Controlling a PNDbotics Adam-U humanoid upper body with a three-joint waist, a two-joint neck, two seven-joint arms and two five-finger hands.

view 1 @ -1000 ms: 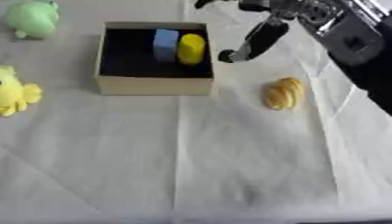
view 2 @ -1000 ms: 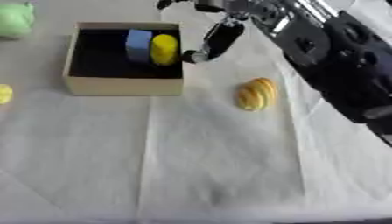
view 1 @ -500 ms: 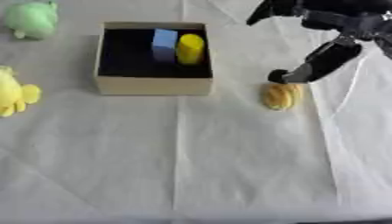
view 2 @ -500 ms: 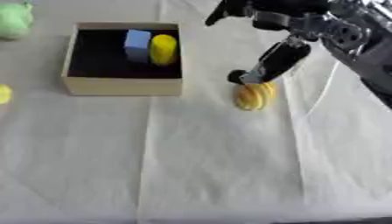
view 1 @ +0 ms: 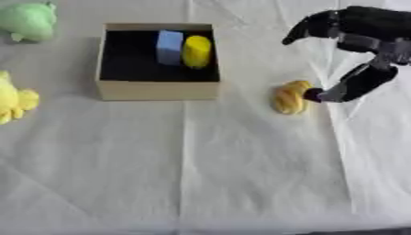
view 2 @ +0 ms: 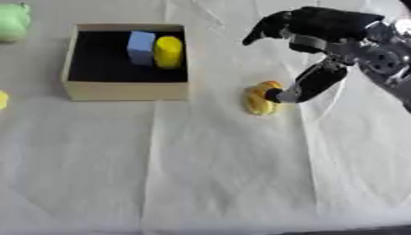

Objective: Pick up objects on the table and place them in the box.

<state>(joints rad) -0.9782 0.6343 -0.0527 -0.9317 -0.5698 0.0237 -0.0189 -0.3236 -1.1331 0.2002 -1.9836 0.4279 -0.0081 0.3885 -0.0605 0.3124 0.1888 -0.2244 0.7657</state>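
While the small yellow-orange ridged toy (view 2: 261,97) lies on the white cloth-covered desk (view 1: 241,174) just right of the tan cardboard box (view 1: 158,89), the robot's black right hand (view 2: 321,32) hangs over it with its fingers spread and one fingertip (view 2: 274,95) above the toy, not touching it. Inside the box a light blue block (view 1: 169,47) and a yellow rounded block (view 1: 197,51) stand side by side. Far to the left sit a soft green toy (view 1: 28,21) and a soft yellow toy (view 1: 12,97).
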